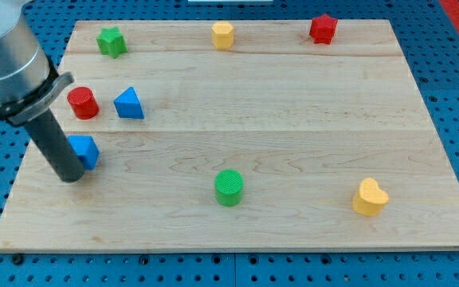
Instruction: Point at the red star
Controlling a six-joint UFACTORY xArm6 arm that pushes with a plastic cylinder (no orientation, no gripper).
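The red star sits near the view's top right edge of the wooden board. My tip rests on the board at the view's left, far from the star, touching the left side of a blue block. The rod rises up and to the left to the grey arm.
A red cylinder and a blue triangle lie just above my tip. A green star sits at top left, a yellow hexagon at top centre, a green cylinder at bottom centre, a yellow heart at bottom right.
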